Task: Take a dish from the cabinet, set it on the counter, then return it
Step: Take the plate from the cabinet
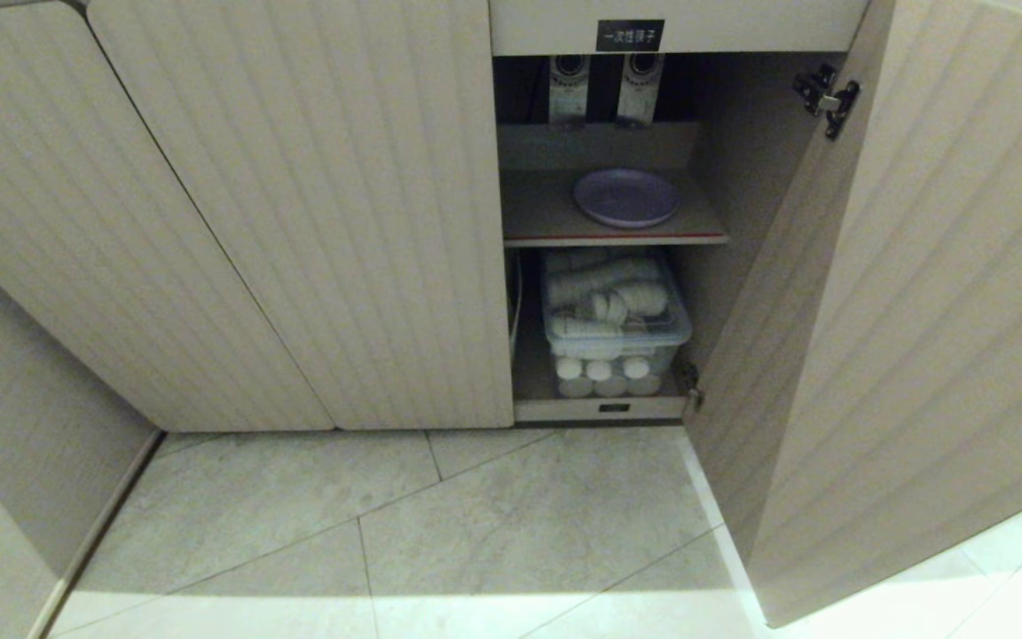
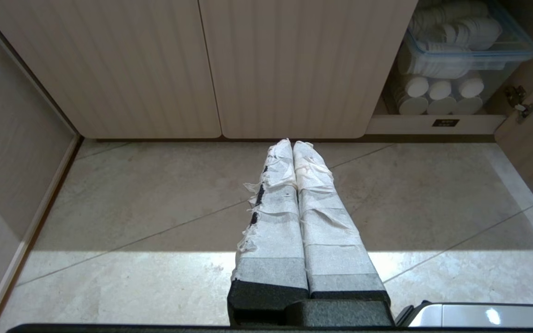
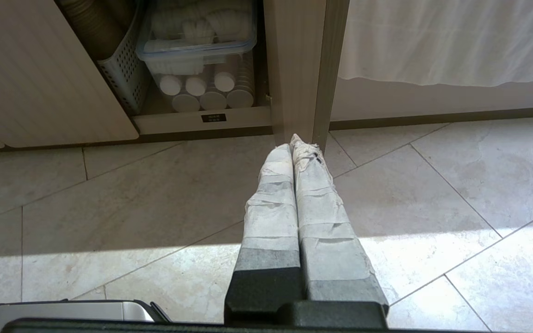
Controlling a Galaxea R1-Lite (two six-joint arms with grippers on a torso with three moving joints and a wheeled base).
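The round, shallow, lavender plastic plate (image 1: pixel 626 197) is seen lying flat on the red-edged upper shelf (image 1: pixel 546 217) of the beige ribbed cabinet (image 1: pixel 298 222), whose right door (image 1: pixel 919 311) is swung open. It's probably light, stiff and a bit slippery, so the low raised rim nearest the opening is best pinched. A small black label (image 1: pixel 630 35) with white Chinese characters is fixed above, reading 一次性筷子 (disposable chopsticks). The left gripper (image 2: pixel 293 144) and right gripper (image 3: pixel 296 143) are held pressed together, empty, above the floor tiles (image 1: pixel 475 515).
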